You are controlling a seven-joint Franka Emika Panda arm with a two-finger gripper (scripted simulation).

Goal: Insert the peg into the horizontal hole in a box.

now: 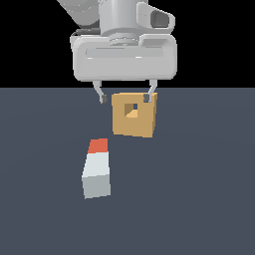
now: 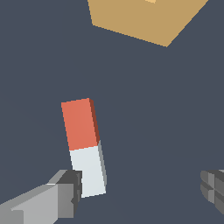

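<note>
The peg (image 1: pixel 96 169) lies flat on the dark floor, pale grey-white with its orange-red end pointing away toward the box; it also shows in the wrist view (image 2: pixel 84 146). The tan box (image 1: pixel 133 115) stands behind it, with the small square hole (image 1: pixel 131 107) in its face. The wrist view shows only part of the box (image 2: pixel 144 17) and hides the hole. My gripper (image 1: pixel 125 98) hangs open and empty high above the floor, in front of the box's top in the exterior view. Its fingers (image 2: pixel 65 192) are far from the peg's white end, not touching.
The dark grey floor (image 1: pixel 199 199) spreads around the peg and box. No other objects show.
</note>
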